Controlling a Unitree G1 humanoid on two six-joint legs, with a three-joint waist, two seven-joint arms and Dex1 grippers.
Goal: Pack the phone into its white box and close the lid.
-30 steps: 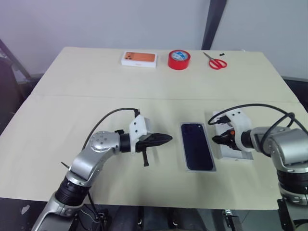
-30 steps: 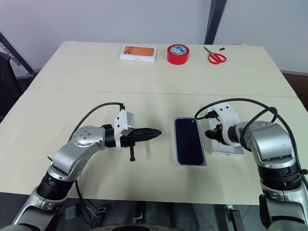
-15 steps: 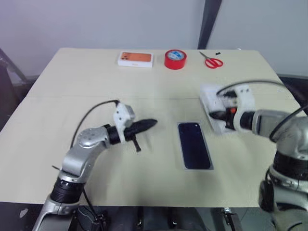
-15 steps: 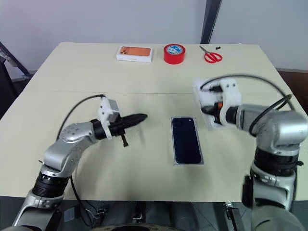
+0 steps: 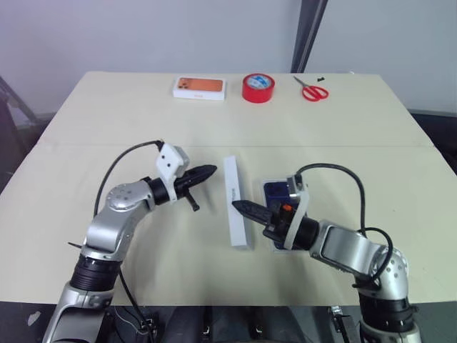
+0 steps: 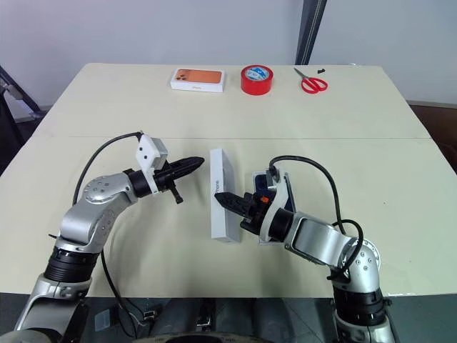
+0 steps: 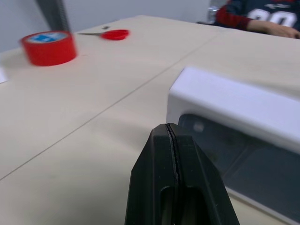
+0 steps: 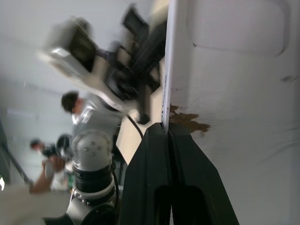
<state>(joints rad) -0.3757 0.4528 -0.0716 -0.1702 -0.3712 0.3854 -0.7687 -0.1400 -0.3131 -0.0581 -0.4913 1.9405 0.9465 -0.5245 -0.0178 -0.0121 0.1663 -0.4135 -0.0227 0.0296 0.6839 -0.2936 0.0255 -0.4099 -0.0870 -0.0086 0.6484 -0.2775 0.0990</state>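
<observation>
- Right tool (image 5: 241,206): two black fingers clenched on one long edge of the lid (image 5: 233,187), a shallow long white rectangular cardboard tray, held on its side between the left tool (image 5: 210,171) and the phone (image 5: 274,191)
- Left tool: clenched on nothing, tips just beside the lid's dark printed outer face, not touching it as far as can be seen
- Phone: slim dark navy-blue smartphone with a glossy back, lying in the white box (image 6: 265,241), a shallow white-rimmed tray on the beige tabletop (image 5: 107,143); largely hidden behind the right arm
- Step in hand, as judged: turn the lid open face down, line its long sides up with the box rim, then lower it level so that no corner catches
- Fit is probably close, so press down evenly; the left tool could steady the far end
- Lid's inner face: matt white, with small brown marks
- Rigid card; the edge grip may slip under twisting
</observation>
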